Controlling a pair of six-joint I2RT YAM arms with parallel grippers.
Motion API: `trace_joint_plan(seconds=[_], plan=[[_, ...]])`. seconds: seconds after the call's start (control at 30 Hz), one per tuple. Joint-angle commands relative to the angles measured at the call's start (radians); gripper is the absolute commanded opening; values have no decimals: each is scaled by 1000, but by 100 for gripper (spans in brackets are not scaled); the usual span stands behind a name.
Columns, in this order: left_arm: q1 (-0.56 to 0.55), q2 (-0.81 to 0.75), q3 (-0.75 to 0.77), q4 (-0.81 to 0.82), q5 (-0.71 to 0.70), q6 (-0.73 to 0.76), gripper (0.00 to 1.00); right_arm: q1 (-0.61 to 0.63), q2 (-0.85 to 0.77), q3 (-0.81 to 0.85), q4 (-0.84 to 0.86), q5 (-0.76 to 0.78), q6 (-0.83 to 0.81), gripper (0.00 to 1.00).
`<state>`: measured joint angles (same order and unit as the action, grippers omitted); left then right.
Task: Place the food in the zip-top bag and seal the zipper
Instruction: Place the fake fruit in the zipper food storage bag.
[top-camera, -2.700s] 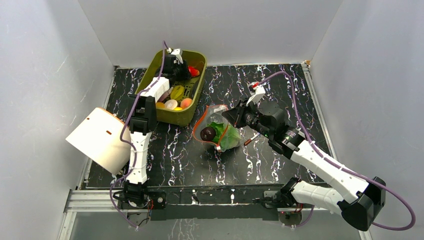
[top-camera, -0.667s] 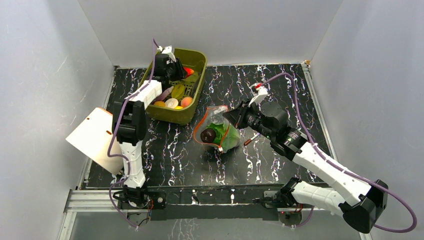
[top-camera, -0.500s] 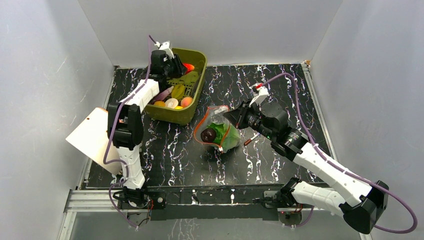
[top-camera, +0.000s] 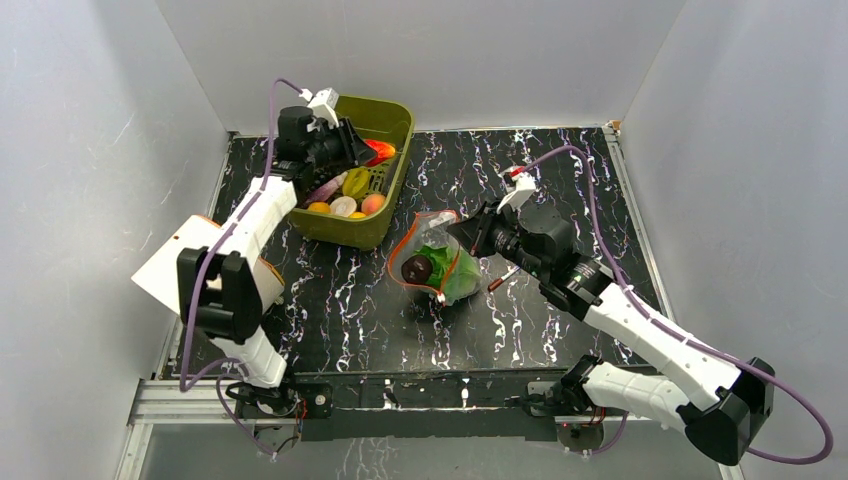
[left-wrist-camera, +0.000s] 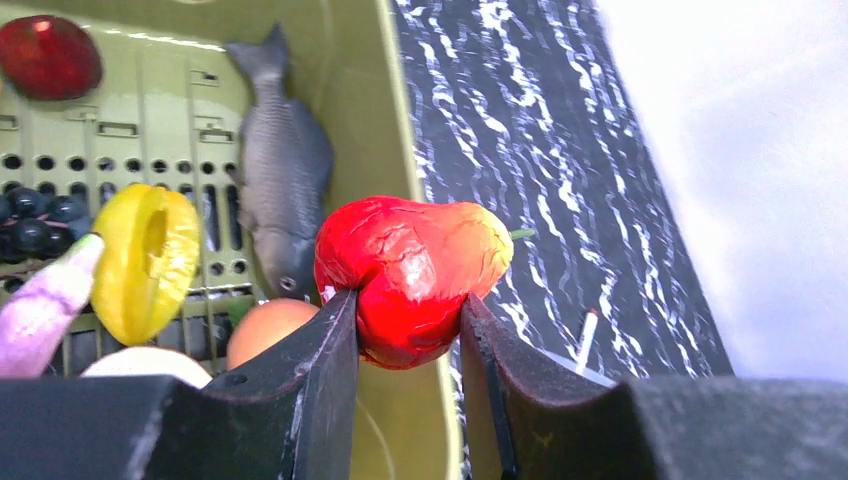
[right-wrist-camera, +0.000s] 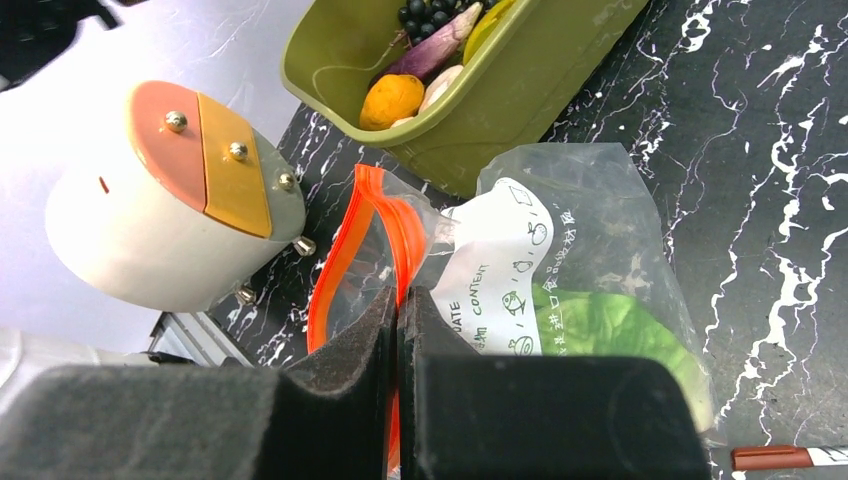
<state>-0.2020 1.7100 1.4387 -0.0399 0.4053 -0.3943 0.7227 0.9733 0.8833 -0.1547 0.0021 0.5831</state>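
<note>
Left gripper (left-wrist-camera: 407, 305): its jaws are standing partway open and clamping the red fruit (left-wrist-camera: 410, 265) between the two fingers.
Red fruit: it is hanging in that grip above the green bin (left-wrist-camera: 360, 90), clear of the pieces lying below.
Bin contents: a grey fish (left-wrist-camera: 285, 170) is lying along the wall, with a yellow piece (left-wrist-camera: 150, 255), dark grapes (left-wrist-camera: 35, 215) and a dark red fruit (left-wrist-camera: 48, 55) sitting on the slotted floor.
Right gripper (right-wrist-camera: 400, 300): its jaws are pressing fully together and pinching the orange zipper (right-wrist-camera: 400, 230) at the bag's mouth.
Bag (right-wrist-camera: 590, 230): it is lying on the black marbled table (top-camera: 560, 170), just beside the bin, its mouth gaping open in a loop.
Inside the bag: the green cabbage (right-wrist-camera: 600, 330) is showing through the clear plastic, and the dark purple ball (top-camera: 416, 267) is sitting at the mouth.
Beside the bag: a small red-and-white stick (right-wrist-camera: 790, 457) is lying on the table.
</note>
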Motion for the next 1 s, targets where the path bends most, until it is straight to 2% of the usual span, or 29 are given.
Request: trace_joint_plan(seconds=[0.0,0.3,0.5,0.77,0.87,0.97], plan=[[1,-157,-44,-55,147,11,17,2,15,41,72,31,13,0],[-6,-390,-212,-94,292,31,17,2,62,69,102,26,17,0],[-22,-488,-305,-69,432,-8,18,3,80,83,107,39,21,0],[-63,-584,-407,-18,529,-63,18,2,107,108,104,51,24,0],[-86,-608,-439,-18,524,-67,18,3,116,116,107,48,29,0],[-112,-606,-439,-74,457,-29,18,2,124,120,116,38,37,0]])
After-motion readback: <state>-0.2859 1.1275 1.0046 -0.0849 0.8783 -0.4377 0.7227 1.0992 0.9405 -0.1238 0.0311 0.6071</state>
